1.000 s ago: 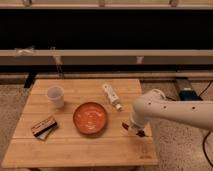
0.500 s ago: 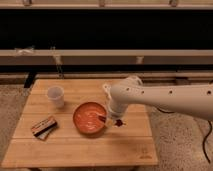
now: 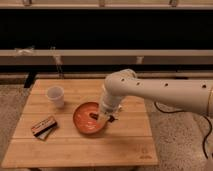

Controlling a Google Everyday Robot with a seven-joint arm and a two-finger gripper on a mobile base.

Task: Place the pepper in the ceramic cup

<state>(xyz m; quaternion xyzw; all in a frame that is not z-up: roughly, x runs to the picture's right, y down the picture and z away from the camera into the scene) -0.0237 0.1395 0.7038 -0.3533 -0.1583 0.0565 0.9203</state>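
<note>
My gripper (image 3: 106,118) hangs well above the right side of the round orange bowl (image 3: 80,120), at the end of the white arm that reaches in from the right. It is shut, and a small dark slim piece, the pepper (image 3: 94,116), sticks out leftward at its tip above the bowl's inside. The white ceramic cup (image 3: 55,95) stands upright near the back left of the wooden table (image 3: 75,150), well to the left of the gripper and apart from the bowl.
A brown-and-black rectangular block (image 3: 43,127) lies at the table's left front, left of the bowl. Behind the table runs a low rail along a dark wall. The arm's thick white body spans the table's right half.
The arm has swung left, carrying the shut gripper from the table's right side to over the bowl's right part. Cup, bowl and block have not moved.
</note>
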